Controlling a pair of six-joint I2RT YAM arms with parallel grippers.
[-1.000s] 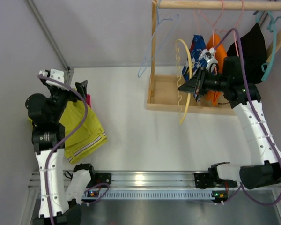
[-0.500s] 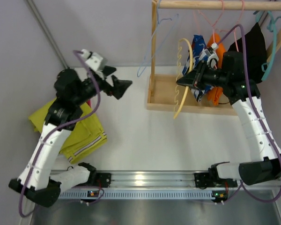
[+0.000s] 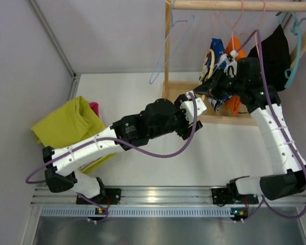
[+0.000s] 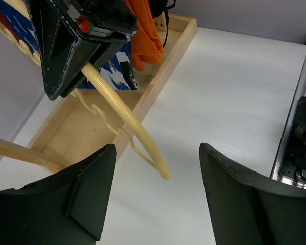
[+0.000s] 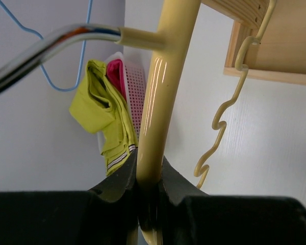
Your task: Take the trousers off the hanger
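Observation:
The lime yellow-green trousers (image 3: 66,125) lie in a heap at the table's left, with the magenta-pink trousers (image 3: 94,108) peeking out behind them. Both also show in the right wrist view, lime (image 5: 104,112) and pink (image 5: 115,71). My right gripper (image 3: 204,92) is shut on a bare cream-yellow hanger (image 3: 209,64), clamping its thick arm (image 5: 160,92) in front of the rack. My left gripper (image 3: 194,118) is open and empty just below it. In the left wrist view the hanger's free tip (image 4: 163,173) hangs ahead, between the left gripper's (image 4: 158,168) spread fingers.
A wooden rack with a top rail (image 3: 219,5) and a base tray (image 3: 181,102) stands at the back right. On it hang a blue wire hanger (image 3: 168,46), blue patterned (image 3: 214,51), orange (image 3: 234,46) and black (image 3: 273,48) clothes, and a teal hanger (image 3: 296,51).
My left arm has swung from over the trousers heap at the left across to the rack, jaws open. My right gripper has turned the yellow hanger a little, almost on the spot.

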